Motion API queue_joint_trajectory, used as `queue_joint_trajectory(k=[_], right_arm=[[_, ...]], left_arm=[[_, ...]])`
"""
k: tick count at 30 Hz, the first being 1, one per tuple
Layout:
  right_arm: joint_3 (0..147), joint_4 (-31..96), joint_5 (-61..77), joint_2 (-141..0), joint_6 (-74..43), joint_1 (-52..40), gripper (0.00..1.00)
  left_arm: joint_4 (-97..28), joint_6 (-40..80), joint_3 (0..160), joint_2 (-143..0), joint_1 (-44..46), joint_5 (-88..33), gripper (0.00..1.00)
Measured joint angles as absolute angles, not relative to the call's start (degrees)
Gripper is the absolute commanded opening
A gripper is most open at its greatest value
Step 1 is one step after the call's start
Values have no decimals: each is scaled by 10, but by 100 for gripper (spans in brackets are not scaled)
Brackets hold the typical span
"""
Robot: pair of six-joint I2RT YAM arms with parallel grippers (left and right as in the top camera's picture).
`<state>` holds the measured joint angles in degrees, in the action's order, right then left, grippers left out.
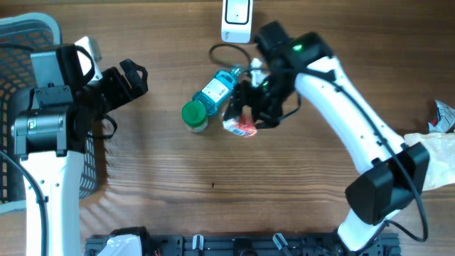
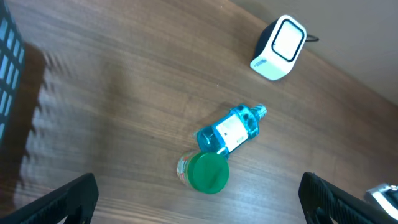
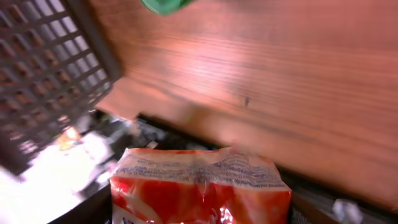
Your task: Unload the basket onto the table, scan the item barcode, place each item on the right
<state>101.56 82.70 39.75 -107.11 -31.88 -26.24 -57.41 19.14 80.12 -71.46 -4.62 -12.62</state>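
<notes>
The right gripper is closed on a red packet. Just to its left lie a blue bottle and a green-lidded jar. The scanner stands beyond it. The left gripper is spread wide, holding nothing, beside a basket.

A brown wooden desk with dark streaked grain fills nearly every view. In the upper right of the left wrist frame its edge runs diagonally, with a plain beige surface beyond it; whether that is wall or floor cannot be told. The light is soft, leaving a pale sheen on the wood in the middle of the right wrist frame.
</notes>
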Motion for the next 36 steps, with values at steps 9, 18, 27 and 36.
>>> queue_joint_trajectory(k=[9, 18, 27, 36], right_arm=[[1016, 893, 464, -1071, -312, -222, 68], [1016, 896, 476, -1071, -312, -222, 68], [1015, 646, 421, -1071, -302, -222, 66], [1016, 296, 206, -1112, -202, -222, 66]], left_arm=[[-617, 191, 801, -715, -46, -124, 100], [-617, 191, 801, -715, -46, -124, 100], [-617, 192, 801, -715, -46, -123, 100], [-618, 192, 801, -715, -46, -122, 100]])
